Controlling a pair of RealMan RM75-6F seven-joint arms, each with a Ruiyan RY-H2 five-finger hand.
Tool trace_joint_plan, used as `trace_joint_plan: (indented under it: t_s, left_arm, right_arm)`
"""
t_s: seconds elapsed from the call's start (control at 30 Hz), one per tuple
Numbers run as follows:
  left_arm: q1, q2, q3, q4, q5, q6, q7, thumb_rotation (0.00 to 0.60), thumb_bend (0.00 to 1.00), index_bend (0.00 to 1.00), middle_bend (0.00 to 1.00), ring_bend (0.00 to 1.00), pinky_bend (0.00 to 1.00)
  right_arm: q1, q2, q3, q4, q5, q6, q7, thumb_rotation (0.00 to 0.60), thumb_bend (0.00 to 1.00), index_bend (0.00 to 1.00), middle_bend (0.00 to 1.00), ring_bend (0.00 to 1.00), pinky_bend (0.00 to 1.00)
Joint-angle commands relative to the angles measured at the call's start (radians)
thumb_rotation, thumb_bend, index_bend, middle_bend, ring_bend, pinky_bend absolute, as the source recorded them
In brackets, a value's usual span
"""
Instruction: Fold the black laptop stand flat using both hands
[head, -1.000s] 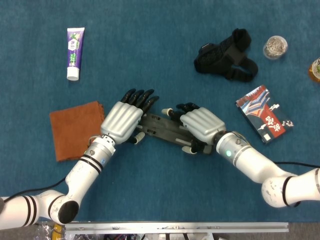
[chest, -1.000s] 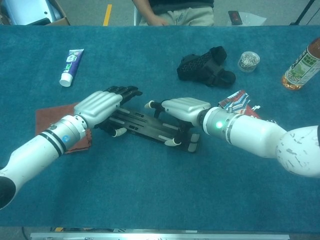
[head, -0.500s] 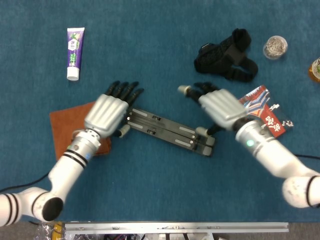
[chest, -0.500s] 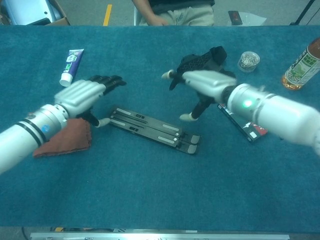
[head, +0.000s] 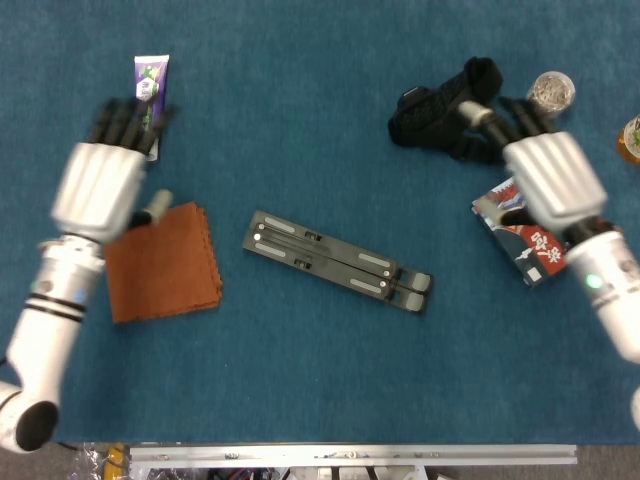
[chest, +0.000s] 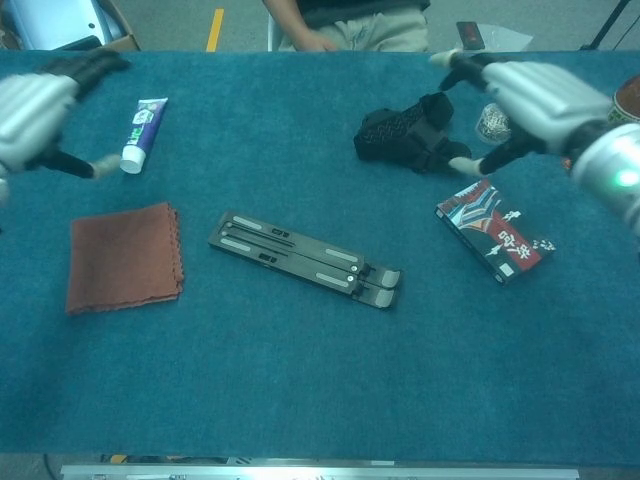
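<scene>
The black laptop stand (head: 337, 262) (chest: 304, 258) lies folded flat on the blue table, running diagonally from upper left to lower right. Nothing touches it. My left hand (head: 105, 180) (chest: 35, 105) hovers raised at the far left, above the rust cloth and toothpaste tube, fingers spread and empty. My right hand (head: 543, 175) (chest: 525, 95) hovers raised at the far right, above the card box, fingers spread and empty. Both hands are well apart from the stand.
A rust-brown cloth (head: 165, 265) lies left of the stand. A toothpaste tube (chest: 142, 133) sits at the back left. A black strap bundle (head: 445, 125), a small clear jar (head: 551, 92), a red-blue card box (chest: 497, 243) and a bottle (chest: 612, 115) occupy the right side.
Both hands lifted off the stand and drew apart, the left up and to the left, the right up and to the right. The stand stayed flat on the table.
</scene>
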Motion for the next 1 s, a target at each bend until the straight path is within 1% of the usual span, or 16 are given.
trace_joint_plan:
  t_s: [0.03,0.23,0.33,0.47,0.63,0.77,1.0]
  left_arm:
    - [0.046,0.043,-0.003,0.011,0.024,0.053,-0.05,0.6,0.28,0.0,0.0,0.0,0.0]
    - [0.116,0.102,0.023,0.011,0.077,0.133,-0.114,0.6,0.28,0.0,0.0,0.0,0.0]
    - [0.148,0.128,0.033,-0.002,0.087,0.162,-0.128,0.6,0.28,0.0,0.0,0.0,0.0]
    - [0.184,0.168,0.041,-0.035,0.079,0.185,-0.11,0.6,0.28,0.0,0.0,0.0,0.0]
    - [0.228,0.202,0.051,-0.068,0.07,0.218,-0.07,0.6,0.28,0.0,0.0,0.0,0.0]
    - [0.256,0.201,0.043,-0.074,0.045,0.246,-0.033,0.6,0.28,0.0,0.0,0.0,0.0]
    - [0.276,0.216,0.05,-0.099,0.031,0.233,0.019,0.6,0.28,0.0,0.0,0.0,0.0]
  right_arm:
    - [-0.065,0.02,-0.018,-0.016,-0.056,0.075,-0.014,0.6,0.21,0.0,0.2,0.0,0.08]
    - [-0.155,0.034,-0.035,-0.016,-0.122,0.167,0.003,0.6,0.21,0.0,0.2,0.0,0.08]
    - [-0.202,0.037,-0.047,-0.001,-0.158,0.214,0.007,0.6,0.21,0.0,0.2,0.0,0.08]
    - [-0.265,0.045,-0.066,0.01,-0.198,0.267,0.018,0.6,0.21,0.0,0.2,0.0,0.08]
    - [-0.329,0.064,-0.071,0.024,-0.235,0.312,0.043,0.6,0.22,0.0,0.2,0.0,0.08]
    - [-0.36,0.072,-0.064,0.03,-0.258,0.328,0.044,0.6,0.22,0.0,0.19,0.0,0.08]
    - [-0.386,0.066,-0.036,0.046,-0.241,0.295,0.049,0.6,0.22,0.0,0.19,0.0,0.08]
